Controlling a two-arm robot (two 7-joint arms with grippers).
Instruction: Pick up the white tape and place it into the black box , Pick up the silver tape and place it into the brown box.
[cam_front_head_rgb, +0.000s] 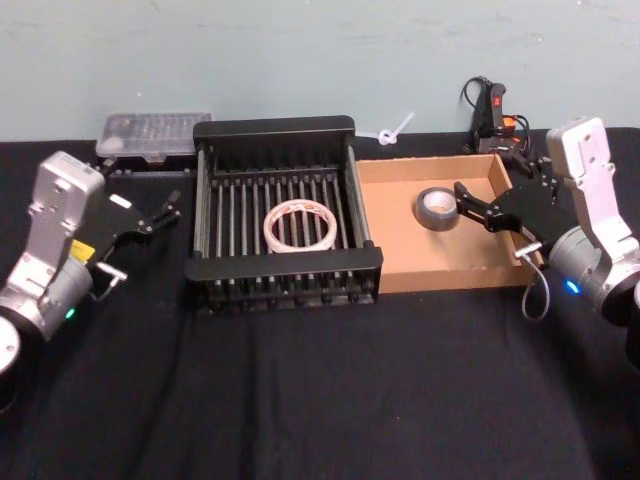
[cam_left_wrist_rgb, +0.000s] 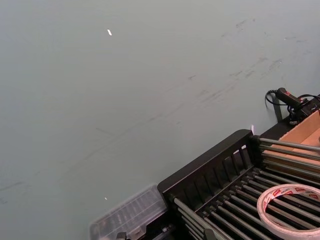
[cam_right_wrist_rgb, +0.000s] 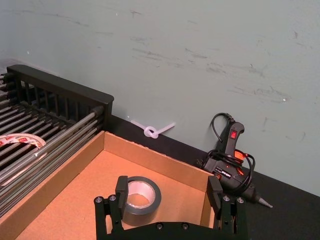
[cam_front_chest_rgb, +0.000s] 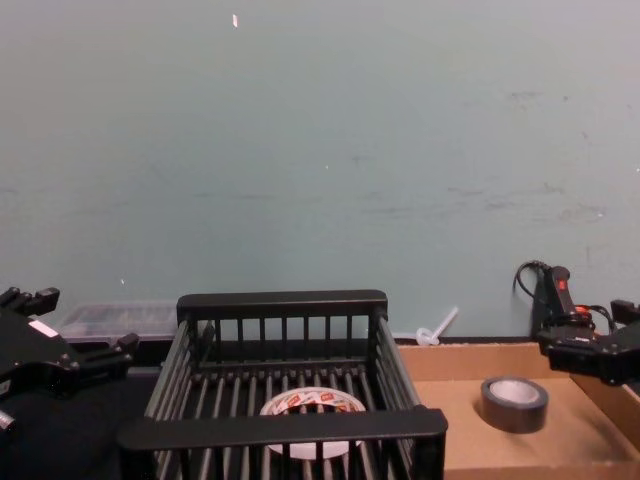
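Note:
The white tape (cam_front_head_rgb: 299, 226) lies flat on the slatted floor of the black box (cam_front_head_rgb: 281, 128), also seen in the left wrist view as white tape (cam_left_wrist_rgb: 290, 209) and in the chest view as white tape (cam_front_chest_rgb: 313, 404). The silver tape (cam_front_head_rgb: 437, 208) lies flat inside the brown box (cam_front_head_rgb: 455, 274), near its back. My right gripper (cam_front_head_rgb: 466, 203) hovers open over the brown box just right of the silver tape (cam_right_wrist_rgb: 135, 199), with nothing between its fingers (cam_right_wrist_rgb: 121, 188). My left gripper (cam_front_head_rgb: 170, 207) stands open and holding nothing, left of the black box.
A clear plastic case (cam_front_head_rgb: 153, 135) sits behind the black box's left corner. A black glue gun (cam_front_head_rgb: 492, 110) and a white zip tie (cam_front_head_rgb: 393, 130) lie against the back wall. The black tabletop (cam_front_head_rgb: 320, 400) stretches in front of both boxes.

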